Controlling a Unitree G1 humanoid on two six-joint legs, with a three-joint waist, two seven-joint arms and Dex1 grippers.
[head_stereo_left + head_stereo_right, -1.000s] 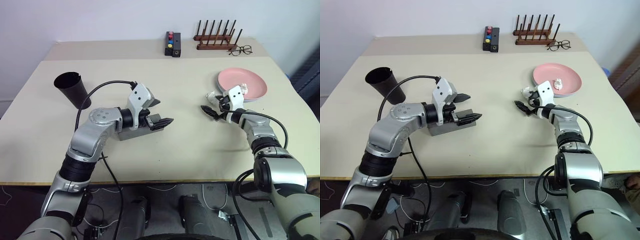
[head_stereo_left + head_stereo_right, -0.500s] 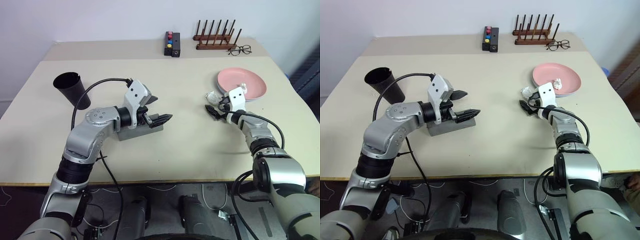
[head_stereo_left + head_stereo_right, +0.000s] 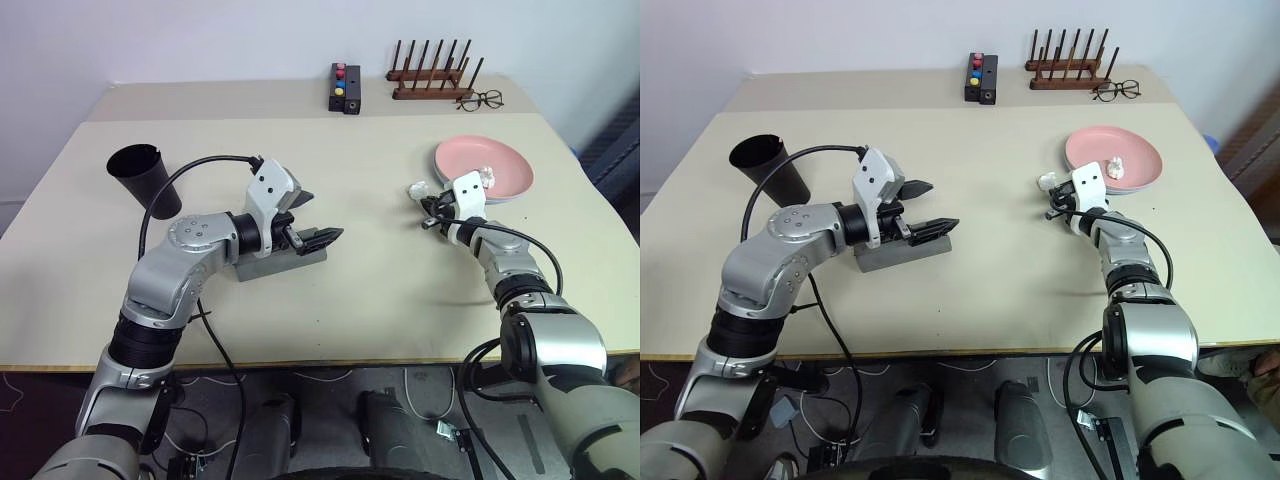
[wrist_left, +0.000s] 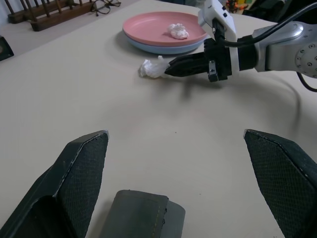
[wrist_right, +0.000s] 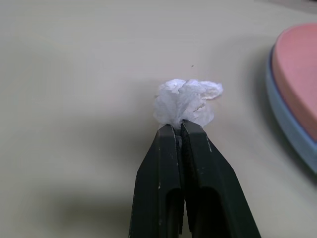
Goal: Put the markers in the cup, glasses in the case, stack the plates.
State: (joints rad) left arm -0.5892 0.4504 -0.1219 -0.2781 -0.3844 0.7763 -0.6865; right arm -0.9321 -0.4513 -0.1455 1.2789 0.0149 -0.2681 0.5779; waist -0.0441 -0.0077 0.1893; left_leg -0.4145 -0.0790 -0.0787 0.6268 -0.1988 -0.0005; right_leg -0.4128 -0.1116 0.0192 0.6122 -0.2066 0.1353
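At the left of the worktop point(image 3: 400, 290) stands the black cup point(image 3: 146, 180), upright and well apart from the rest. To its right the left pincer point(image 3: 318, 218) hangs over the closed grey case point(image 3: 902, 251), its two black fingers spread wide with nothing between them; the case lies flat under the fingers, and from the left wrist view its near end shows between them. Whether the sunglasses are inside the case cannot be told. Along the far edge, a small black box with coloured buttons point(image 3: 345, 88) sits left of a wooden rack of dark pegs point(image 3: 432, 75), with thin wire-framed spectacles point(image 3: 482, 99) just beside the rack. Further right on the near surface, the right pincer point(image 5: 179, 130) has its fingers pressed together on a crumpled white paper wad point(image 5: 187, 101), which rests on the worktop just beside the plates. The pink plate point(image 3: 484, 168) lies stacked on the light blue plate point(image 5: 287, 129), whose rim shows beneath it, and a second small white wad point(image 4: 177, 30) sits on the pink plate.
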